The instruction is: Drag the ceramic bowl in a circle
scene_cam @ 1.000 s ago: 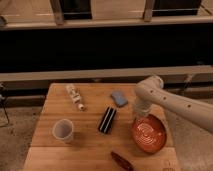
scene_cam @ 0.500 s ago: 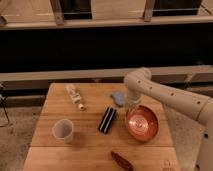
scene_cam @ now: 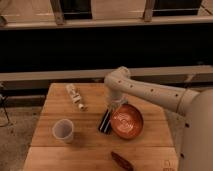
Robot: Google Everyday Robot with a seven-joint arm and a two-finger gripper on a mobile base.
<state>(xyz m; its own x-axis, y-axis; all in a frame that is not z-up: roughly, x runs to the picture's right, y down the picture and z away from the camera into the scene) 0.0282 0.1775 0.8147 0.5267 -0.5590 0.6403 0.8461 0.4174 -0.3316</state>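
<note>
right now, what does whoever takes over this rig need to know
Gripper: down at the upper left rim of the bowl, under the bent arm.
Bowl: orange-red, upright on the table, right of centre, its left edge close beside the dark box.
Other things: a cup at front left, a small bottle lying at the back left, a dark reddish item near the front edge.
Done: the bowl has been dragged left and back over the last second, so part of the circle is traced.
Left: finish the loop, minding the box right next to the bowl.
</note>
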